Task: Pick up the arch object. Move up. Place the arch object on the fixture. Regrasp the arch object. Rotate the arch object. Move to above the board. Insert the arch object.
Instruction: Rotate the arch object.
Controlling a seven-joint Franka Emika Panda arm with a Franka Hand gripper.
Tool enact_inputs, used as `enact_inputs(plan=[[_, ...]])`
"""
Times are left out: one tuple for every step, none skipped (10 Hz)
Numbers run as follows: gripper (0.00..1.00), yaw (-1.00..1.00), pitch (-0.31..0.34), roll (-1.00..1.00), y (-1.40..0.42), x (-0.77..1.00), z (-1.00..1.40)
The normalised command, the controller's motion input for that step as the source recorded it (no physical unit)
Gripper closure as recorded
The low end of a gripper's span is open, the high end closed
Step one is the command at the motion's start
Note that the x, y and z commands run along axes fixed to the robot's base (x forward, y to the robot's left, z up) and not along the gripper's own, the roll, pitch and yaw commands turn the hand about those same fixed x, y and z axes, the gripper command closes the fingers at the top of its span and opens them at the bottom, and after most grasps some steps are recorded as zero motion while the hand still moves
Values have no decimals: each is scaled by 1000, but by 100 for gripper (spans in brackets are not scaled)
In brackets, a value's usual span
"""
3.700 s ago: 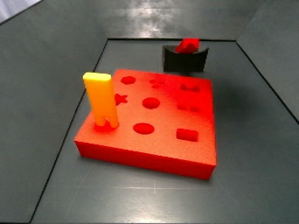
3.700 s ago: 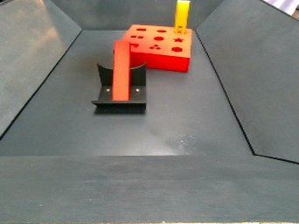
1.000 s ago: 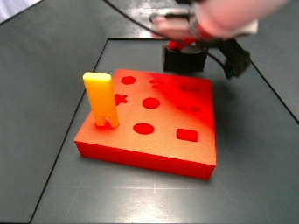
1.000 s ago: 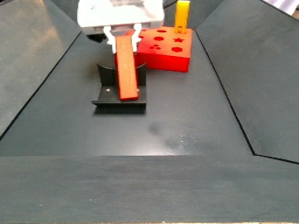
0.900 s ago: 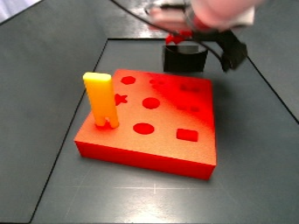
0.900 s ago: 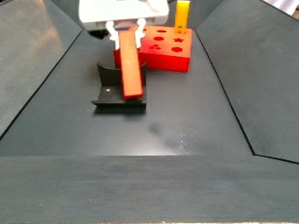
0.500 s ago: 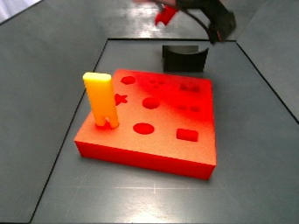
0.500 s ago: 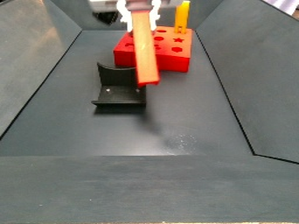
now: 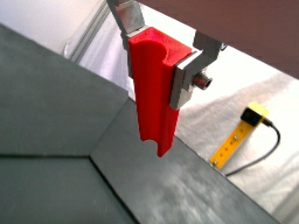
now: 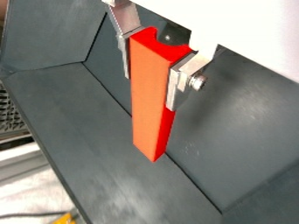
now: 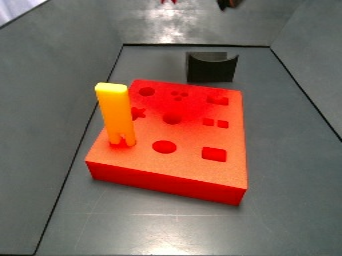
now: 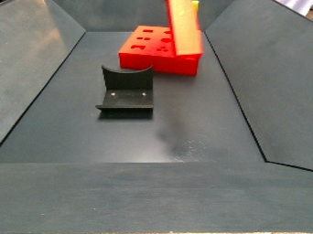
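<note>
Two silver fingers (image 9: 187, 79) of the gripper (image 9: 158, 48) clamp the upper end of the arch object (image 9: 155, 92), so the tool is closed on the bar; both wrist views show the bar hanging below the pads, clear of the floor. In a side view the arch object (image 12: 185, 29) hangs high over the far end of the bin, in front of the board (image 12: 156, 50).

Risk, as I judge it: the grip sits at one end only, so the long bar could swing or slip during travel and arrive skewed. A skewed tip would catch the rim of the arch hole instead of entering.

Going left to right in a side view, the yellow peg (image 11: 116, 115) stands upright at the board's (image 11: 181, 165) left edge and could be struck by a low pass. The fixture (image 11: 210, 67) sits empty beyond the board's far side, apart from it. Only a sliver of the gripper shows at that view's upper edge.
</note>
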Motion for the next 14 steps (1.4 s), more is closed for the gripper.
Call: enact_inputs(plan=[[100,-95,-30,-118,90,-797,218],[100,-86,-25,-122,61,-621,139],[100,-78,-18,-122,42,-452,97],[100,-66,-9,-118,20,-234,59],[100,-1000,-96,-965,0,0,0],[100,-1000,-77,-961,26,48,-17],[100,-1000,-28,-956,57,-62,35],[100,-1000,19,-940,38,-77,41],[100,-1000,56,-931,32,-54,30],[100,-1000,131,-916,20,5,-1],[100,-1000,203,-903,14,8,1],[100,-1000,254,-905,17,-15,28],[100,-1000,303,-912,18,-32,37],[100,-1000,357,-918,17,-26,30]])
